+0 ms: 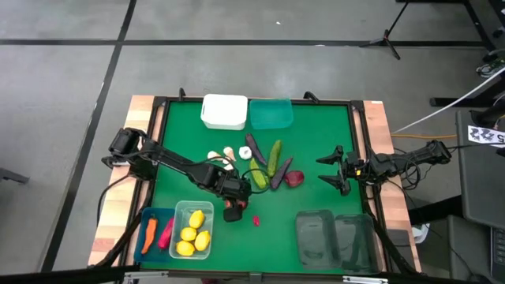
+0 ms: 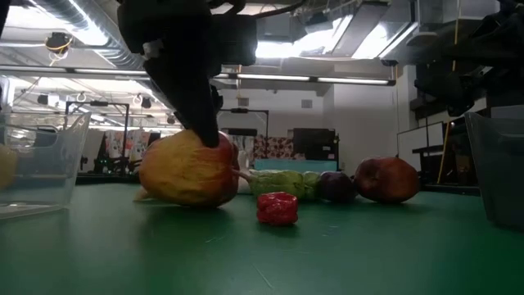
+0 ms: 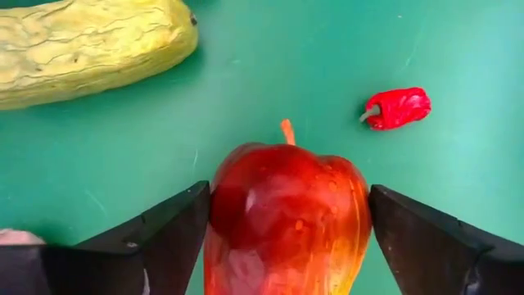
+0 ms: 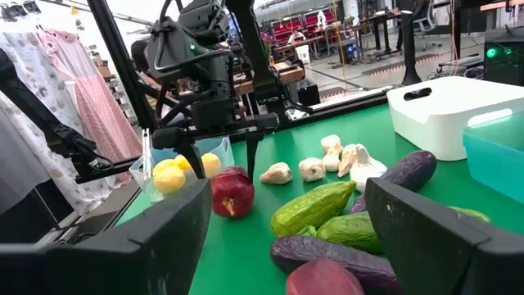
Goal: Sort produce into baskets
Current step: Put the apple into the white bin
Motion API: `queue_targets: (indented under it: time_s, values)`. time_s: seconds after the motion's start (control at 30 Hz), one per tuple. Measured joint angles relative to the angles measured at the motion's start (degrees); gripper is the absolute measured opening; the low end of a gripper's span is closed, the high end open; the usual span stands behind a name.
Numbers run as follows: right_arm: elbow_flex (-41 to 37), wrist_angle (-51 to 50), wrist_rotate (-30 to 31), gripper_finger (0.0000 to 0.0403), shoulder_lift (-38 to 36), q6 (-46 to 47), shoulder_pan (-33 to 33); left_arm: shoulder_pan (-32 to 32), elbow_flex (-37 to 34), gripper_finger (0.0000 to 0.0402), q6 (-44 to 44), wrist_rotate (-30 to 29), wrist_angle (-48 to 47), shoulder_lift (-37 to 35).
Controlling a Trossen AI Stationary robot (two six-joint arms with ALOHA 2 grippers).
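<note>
A red apple [image 3: 282,217] lies on the green table mat [image 1: 316,142], its stem pointing away from my left wrist camera. My left gripper [image 1: 234,207] hangs over it, open, one finger on each side of the apple [image 4: 232,192]. A small red chilli [image 3: 397,107] lies on the mat just beyond the apple. A pale green cucumber [image 3: 90,49] lies farther off. My right gripper [image 1: 331,172] waits open near the table's right edge, held level above the mat. My left gripper comes at the apple from above, slanting down, with its fingers astride the apple's two sides. One finger [image 3: 176,225] stands right against the apple's side [image 3: 219,213], and I cannot tell whether it touches. The other finger [image 3: 409,233] stands right against the apple too. The apple rests on the mat.
Garlic [image 1: 225,155], cucumbers [image 1: 274,158], eggplants [image 1: 256,148] and a dark red fruit [image 1: 293,178] lie mid-table. White bin [image 1: 224,111] and teal bin [image 1: 271,113] stand at the far edge. Near edge: blue bin [image 1: 158,211], clear bin [image 1: 192,204] with lemons, two smoky bins [image 1: 335,237].
</note>
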Motion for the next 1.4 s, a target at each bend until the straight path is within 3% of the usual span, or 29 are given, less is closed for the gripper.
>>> queue_targets:
  time_s: [0.37, 0.73, 1.0, 1.4]
  values:
    - [0.0, 0.0, 0.0, 0.0321, 0.0, 0.1, 0.0, 0.0, 2.0, 0.025, 1.1, 1.1, -0.9, 0.3]
    - [0.0, 0.0, 0.0, 0.0321, 0.0, 0.1, 0.0, 3.5, 5.2, 0.0235, 2.8, 1.0, -2.6, -2.6]
    - [0.0, 0.0, 0.0, 0.0321, 0.0, 0.1, 0.0, 6.6, 5.2, 0.0235, 6.3, -3.0, -6.9, -7.3]
    - [0.0, 0.0, 0.0, 0.0321, 0.0, 0.3, 0.0, 17.7, 5.3, 0.0229, 13.2, -13.7, -10.3, -16.7]
